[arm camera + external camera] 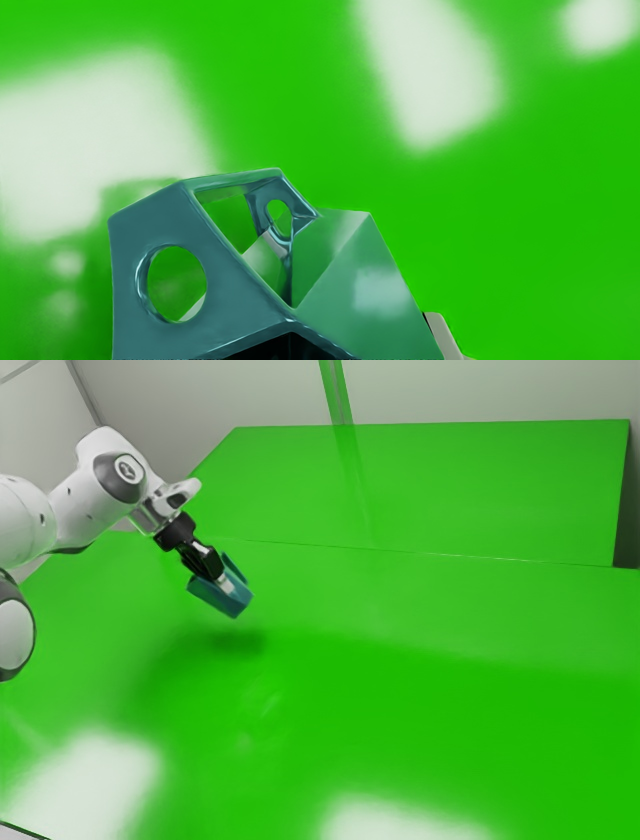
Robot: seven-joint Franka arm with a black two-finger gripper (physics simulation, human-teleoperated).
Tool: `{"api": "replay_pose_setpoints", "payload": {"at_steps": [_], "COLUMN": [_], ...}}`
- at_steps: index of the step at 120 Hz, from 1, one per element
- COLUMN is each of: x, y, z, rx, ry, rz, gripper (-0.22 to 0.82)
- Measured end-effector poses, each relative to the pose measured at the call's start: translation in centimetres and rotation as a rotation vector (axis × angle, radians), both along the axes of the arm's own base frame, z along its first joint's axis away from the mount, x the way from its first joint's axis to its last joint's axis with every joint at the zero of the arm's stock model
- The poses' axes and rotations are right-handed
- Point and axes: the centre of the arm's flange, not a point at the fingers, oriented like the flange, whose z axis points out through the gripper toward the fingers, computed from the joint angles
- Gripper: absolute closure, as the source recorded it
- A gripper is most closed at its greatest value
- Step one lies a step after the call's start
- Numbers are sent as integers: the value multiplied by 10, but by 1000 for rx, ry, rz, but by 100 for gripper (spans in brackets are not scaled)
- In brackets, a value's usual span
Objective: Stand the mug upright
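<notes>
Green and glossy, the tabletop stretches below pale walls as our black gripper grips a teal mug in midair. We have the fingers closed on the mug's body, pinching it from two sides, and we hold it tilted, clear of the surface. In the wrist view, the mug presents flat, angular faces, an oval hole through one of them and a framed opening beside it. Past that opening, a second, smaller hole is visible, and a pale part of a finger shows through the gap; another pale finger edge sits against the mug's outer side.

Below the mug, a soft dark shadow falls on the tabletop, toward the exterior view's left and closer to the thin line along the far side than to the near edge. Our white arm reaches in from the exterior view's left, angled down to the gripper. Bright white reflections gleam on the near part of the tabletop. Beyond the thin line lies another green surface, and behind it a narrow green strip runs up the wall.
</notes>
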Motion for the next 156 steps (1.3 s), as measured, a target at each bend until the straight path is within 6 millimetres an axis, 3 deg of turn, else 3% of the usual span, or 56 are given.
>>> {"api": "replay_pose_setpoints", "payload": {"at_steps": [14,34,79,114,156], "x": [3,-1,-40,-50,-47], "y": [-44,-75,-100,-109,-116], "z": [7,-8,-35,-58,-81], "rx": [189,336,462,543,580], "ry": [-48,-94,-91,-90,-102], "rz": [-137,-216,-240,-243,-219], "gripper": [79,79,79,79,79]}}
